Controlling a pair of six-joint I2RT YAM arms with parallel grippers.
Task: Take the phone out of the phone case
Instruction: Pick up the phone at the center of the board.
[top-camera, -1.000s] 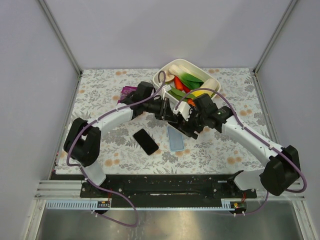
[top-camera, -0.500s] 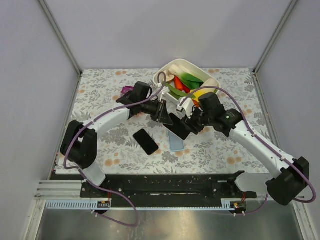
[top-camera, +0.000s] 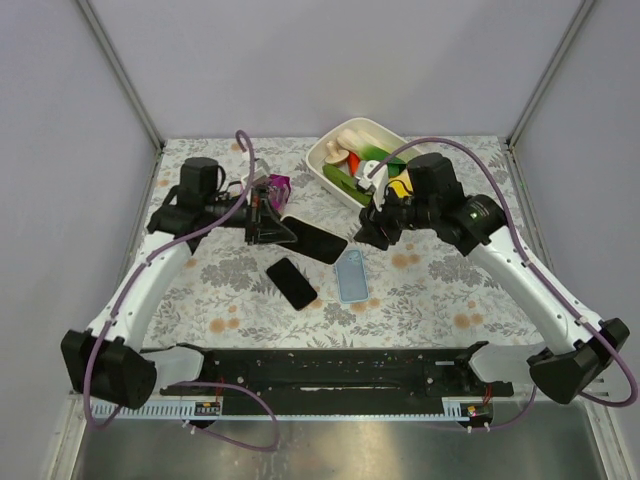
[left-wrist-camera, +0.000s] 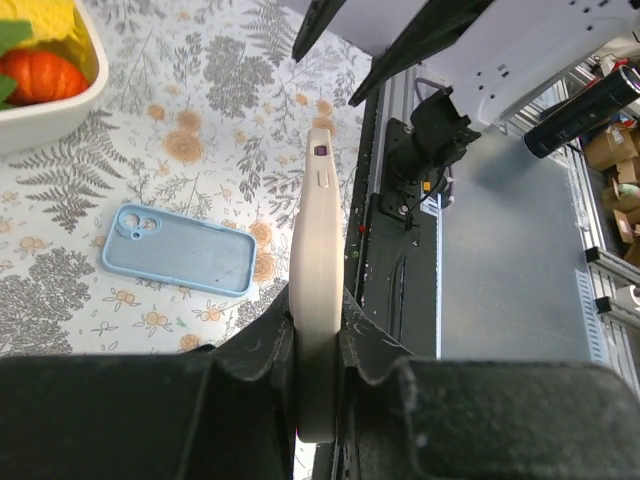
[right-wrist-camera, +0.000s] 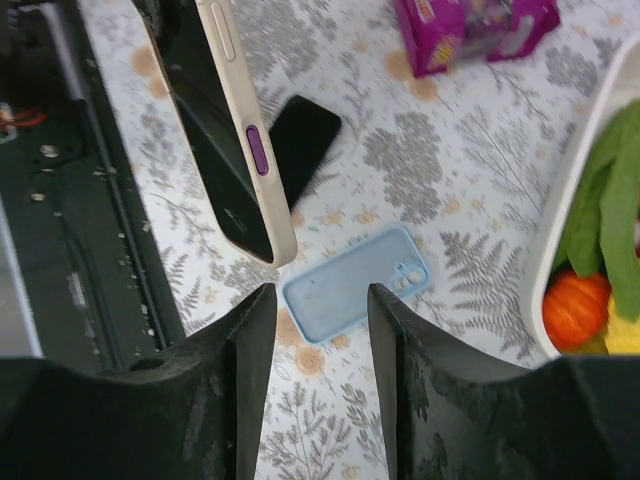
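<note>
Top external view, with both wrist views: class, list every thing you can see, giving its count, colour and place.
cream-edged phone: one, cream frame and dark screen, held above the table
phone case: one, light blue, empty, flat near the middle of the table
black phone: one, black, flat on the table, left of the phone case
bag: one, purple, on the table beyond the left hand
tub: one, white, far side of the table
toy food: several, green, red, orange, yellow, in the tub
table: one, floral cloth
left hand: one, black, shut on the cream-edged phone
right hand: one, black, open and empty, near the tub
</note>
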